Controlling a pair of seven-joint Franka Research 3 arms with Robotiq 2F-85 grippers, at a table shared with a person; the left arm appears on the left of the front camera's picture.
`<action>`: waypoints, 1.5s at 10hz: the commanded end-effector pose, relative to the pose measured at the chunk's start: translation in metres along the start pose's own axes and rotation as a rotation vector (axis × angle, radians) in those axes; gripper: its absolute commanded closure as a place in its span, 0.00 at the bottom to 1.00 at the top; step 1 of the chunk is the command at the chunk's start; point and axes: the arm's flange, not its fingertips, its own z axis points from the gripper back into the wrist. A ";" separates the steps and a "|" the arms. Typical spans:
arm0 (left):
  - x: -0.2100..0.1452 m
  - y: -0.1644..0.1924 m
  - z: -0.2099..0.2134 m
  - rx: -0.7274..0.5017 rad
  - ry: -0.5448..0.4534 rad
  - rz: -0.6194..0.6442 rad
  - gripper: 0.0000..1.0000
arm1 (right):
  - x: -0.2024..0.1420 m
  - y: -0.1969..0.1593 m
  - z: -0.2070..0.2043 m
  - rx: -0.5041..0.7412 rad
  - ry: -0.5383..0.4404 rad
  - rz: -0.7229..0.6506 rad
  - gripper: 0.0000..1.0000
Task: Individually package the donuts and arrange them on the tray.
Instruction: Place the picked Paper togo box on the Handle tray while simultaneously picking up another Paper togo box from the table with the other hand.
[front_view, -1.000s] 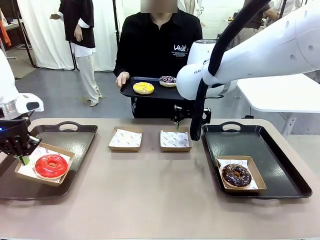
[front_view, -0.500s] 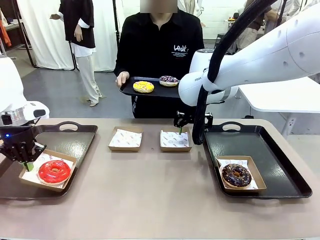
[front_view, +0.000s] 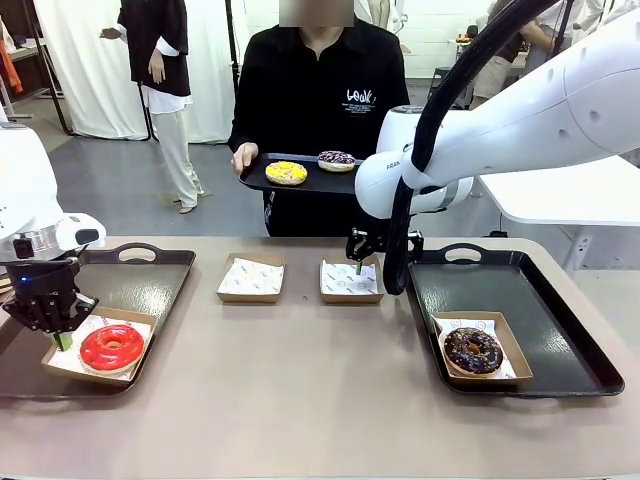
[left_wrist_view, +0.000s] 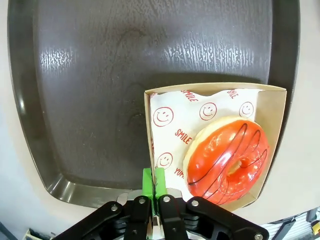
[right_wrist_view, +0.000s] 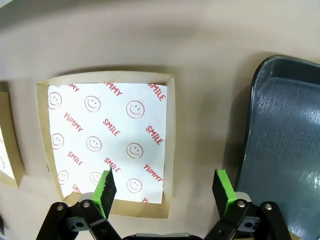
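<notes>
Right now my right claw (right_wrist_view: 164, 181) hangs spread over the empty lined box (right_wrist_view: 170, 125). One pad is above its printed paper and the other is out past its side wall, so that wall runs crosswise between my pads. A straight descent should let me pinch it, I judge. On that same side of the box a strip of bare counter (right_wrist_view: 210, 100) separates it from the right tray (right_wrist_view: 285, 150), whose rim leaves the outer pad little room. The chocolate donut (front_view: 472, 350) sits boxed on that tray, nearer my side than the empty box. Beyond the box, the yellow donut (front_view: 286, 173) and the sprinkled donut (front_view: 336, 160) wait on a small tray (front_view: 300, 186) the person holds off the counter, closer to my right arm. Well away on the box's other side, past a second empty box (front_view: 251, 279), my left claw (left_wrist_view: 153, 181) is pressed together on the wall of the carton (left_wrist_view: 215, 87) holding the red donut (left_wrist_view: 227, 160). That carton lies near the left tray's (left_wrist_view: 100, 75) near rim, with open floor beyond it
</notes>
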 end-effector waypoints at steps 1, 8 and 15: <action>-0.016 -0.006 0.004 0.010 -0.018 -0.030 0.99 | 0.001 0.001 -0.004 0.001 -0.015 0.009 0.00; -0.022 -0.014 0.004 0.053 -0.024 0.000 0.56 | 0.001 0.003 -0.006 0.005 -0.008 0.011 0.00; -0.022 -0.012 0.005 0.056 -0.023 -0.005 0.00 | 0.008 0.001 -0.016 0.023 -0.001 -0.002 0.00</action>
